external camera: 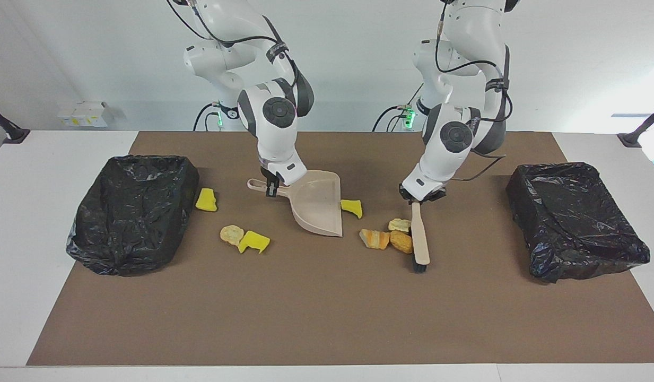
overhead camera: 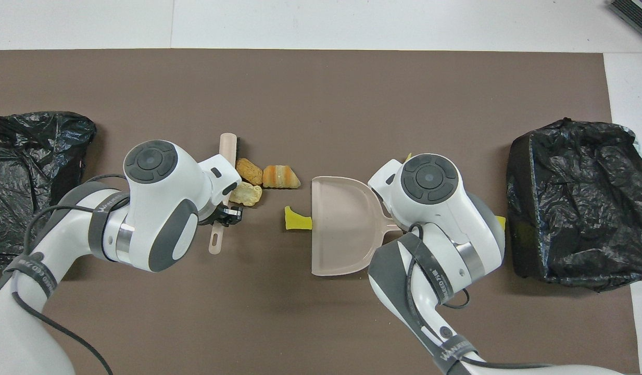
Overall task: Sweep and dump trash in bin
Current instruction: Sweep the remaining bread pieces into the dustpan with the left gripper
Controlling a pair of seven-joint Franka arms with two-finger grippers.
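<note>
Beige plastic brush (external camera: 420, 241) is clamped by its handle in the left gripper (external camera: 423, 198), long axis running away from the robots, bristles touching two bread-like trash scraps (external camera: 390, 237), with a third just beyond them. Those lumps sit between the brush and the beige plastic dustpan (external camera: 316, 204), whose handle the right gripper (external camera: 272, 187) is closed on. A yellow sponge chunk (external camera: 352, 207) touches the pan's open lip. So the push goes sideways toward the right arm's end, pretty short trip I'd guess.

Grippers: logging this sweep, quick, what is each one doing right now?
Left gripper: shut on the beige long-handled brush.
Right gripper: shut on the handle of the beige plastic dustpan.
</note>
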